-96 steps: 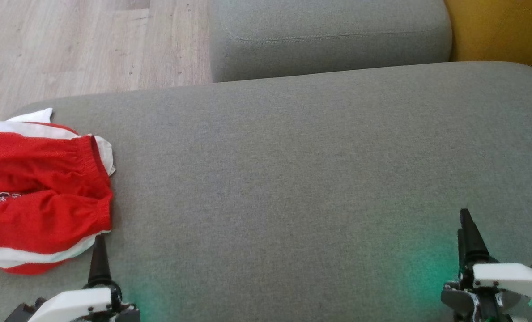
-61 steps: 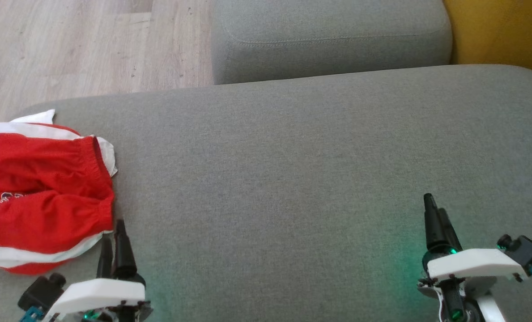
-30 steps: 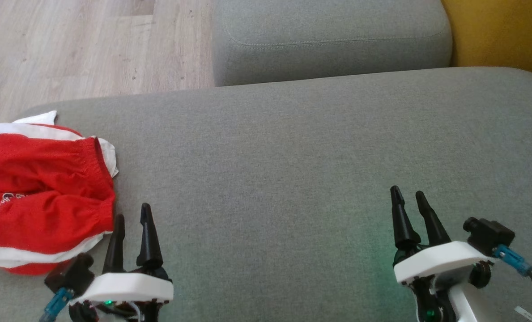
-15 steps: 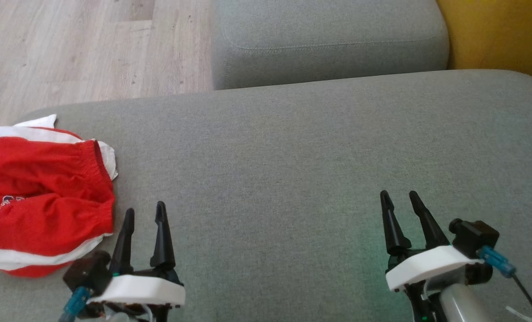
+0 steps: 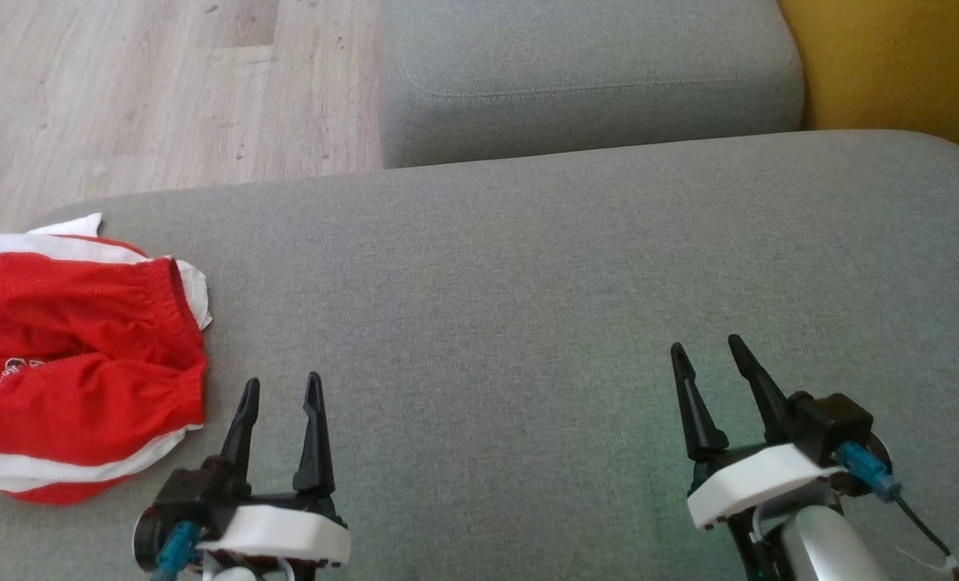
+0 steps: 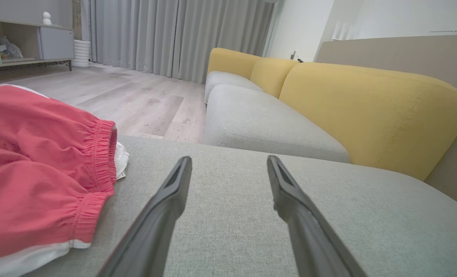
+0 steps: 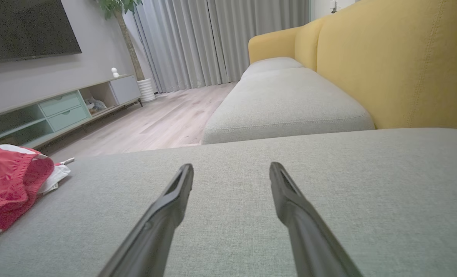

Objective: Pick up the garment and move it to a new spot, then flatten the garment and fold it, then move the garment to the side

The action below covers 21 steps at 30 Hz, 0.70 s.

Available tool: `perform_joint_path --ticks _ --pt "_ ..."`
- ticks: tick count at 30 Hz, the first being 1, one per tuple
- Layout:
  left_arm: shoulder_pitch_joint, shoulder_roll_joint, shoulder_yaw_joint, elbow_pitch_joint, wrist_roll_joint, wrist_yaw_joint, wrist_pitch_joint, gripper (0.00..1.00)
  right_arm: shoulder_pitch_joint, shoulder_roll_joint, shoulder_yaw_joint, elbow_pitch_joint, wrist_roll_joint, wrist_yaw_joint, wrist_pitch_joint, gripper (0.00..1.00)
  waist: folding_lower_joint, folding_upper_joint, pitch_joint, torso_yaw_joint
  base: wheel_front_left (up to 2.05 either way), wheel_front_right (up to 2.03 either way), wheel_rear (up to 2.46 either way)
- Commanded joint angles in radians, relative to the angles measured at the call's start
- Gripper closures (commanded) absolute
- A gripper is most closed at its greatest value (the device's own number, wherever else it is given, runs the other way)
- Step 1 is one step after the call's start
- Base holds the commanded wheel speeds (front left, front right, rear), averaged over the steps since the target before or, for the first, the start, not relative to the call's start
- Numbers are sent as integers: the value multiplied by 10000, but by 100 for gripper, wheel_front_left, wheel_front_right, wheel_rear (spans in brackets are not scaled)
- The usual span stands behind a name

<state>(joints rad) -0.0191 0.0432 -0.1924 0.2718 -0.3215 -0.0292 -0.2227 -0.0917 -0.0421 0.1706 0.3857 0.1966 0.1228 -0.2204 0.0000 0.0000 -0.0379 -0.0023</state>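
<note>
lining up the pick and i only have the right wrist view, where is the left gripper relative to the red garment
Observer: In the head view the left gripper sits just right of the red garment, not touching it.
Operator: is it open
Observer: Yes, the left wrist view shows its jaws apart over bare grey cushion.
Operator: anything on the garment to aim by
Observer: The head view shows a small white print on the red fabric, near that view's left edge.
</note>
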Motion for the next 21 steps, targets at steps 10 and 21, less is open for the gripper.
perform_joint_path --ticks 10,21 --pt "-620 70 73 -272 1168 248 -391 0 -465 -81 -129 99 -1418 79 -414 0 0 0 -82 3 0 0 0" --pt "-640 70 132 -68 1183 353 -391 0 -467 -81 -156 202 -1350 79 -414 0 0 0 -85 25 0 0 0"
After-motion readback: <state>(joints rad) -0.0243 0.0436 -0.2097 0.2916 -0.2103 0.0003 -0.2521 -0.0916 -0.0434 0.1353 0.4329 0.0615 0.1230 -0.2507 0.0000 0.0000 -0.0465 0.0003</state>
